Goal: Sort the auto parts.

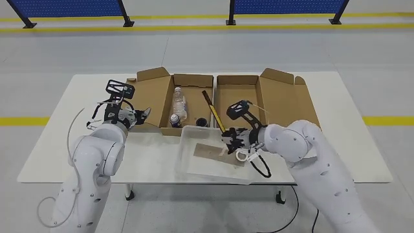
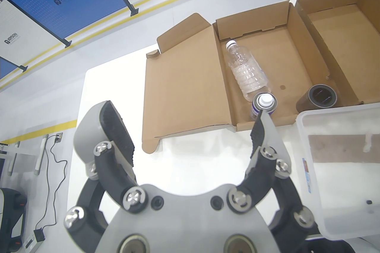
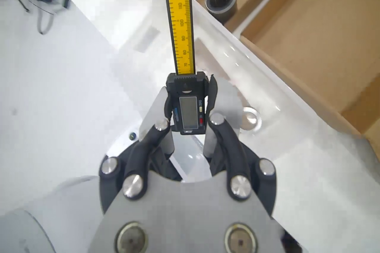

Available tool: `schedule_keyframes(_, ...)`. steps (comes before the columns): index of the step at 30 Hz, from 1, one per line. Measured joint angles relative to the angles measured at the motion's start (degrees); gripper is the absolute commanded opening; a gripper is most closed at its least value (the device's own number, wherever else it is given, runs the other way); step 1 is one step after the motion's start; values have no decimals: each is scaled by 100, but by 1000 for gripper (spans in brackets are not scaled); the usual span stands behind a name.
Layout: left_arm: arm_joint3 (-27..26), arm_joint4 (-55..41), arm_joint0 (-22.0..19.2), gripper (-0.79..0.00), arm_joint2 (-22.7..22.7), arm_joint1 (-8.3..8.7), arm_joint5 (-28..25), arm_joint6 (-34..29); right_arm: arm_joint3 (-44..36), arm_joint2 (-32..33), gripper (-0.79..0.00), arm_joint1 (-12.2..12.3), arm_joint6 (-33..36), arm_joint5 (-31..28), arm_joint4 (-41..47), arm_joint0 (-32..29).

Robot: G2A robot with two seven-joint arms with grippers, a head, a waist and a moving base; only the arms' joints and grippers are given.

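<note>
Right end effector [image 3: 187, 100] grips yellow-scaled digital caliper [image 3: 179, 14] over clear plastic tub [image 3: 282, 106]; left end effector [image 2: 184, 111] gapes near brown cardboard box [image 2: 297, 64].

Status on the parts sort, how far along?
Done: bottle, spray can and black cylinder sit in one box. In hand: right gripper holds the caliper, jaws shut, above the tub; left gripper is open. Left: placing the caliper, plus a small dark piece in the tub.
</note>
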Motion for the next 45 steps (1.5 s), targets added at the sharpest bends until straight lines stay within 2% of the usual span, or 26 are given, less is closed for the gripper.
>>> schedule_keyframes(7,0,0,0,0,0,0,0,0,355,218,-785,-21,-863,-628,1519,-357)
schedule_keyframes(15,0,0,0,0,0,0,0,0,561,87,-785,-26,-1034,-694,1724,-306)
schedule_keyframes(22,0,0,0,0,0,0,0,0,612,-22,-785,-5,-922,-513,1436,-159)
schedule_keyframes(31,0,0,0,0,0,0,0,0,873,-126,-785,42,-684,462,-350,591)
schedule_keyframes(39,0,0,0,0,0,0,0,0,2187,-451,-785,-69,-709,1034,-1179,1544)
schedule_keyframes(45,0,0,0,0,0,0,0,0,3376,-783,-785,-249,-919,1228,-1058,2024)
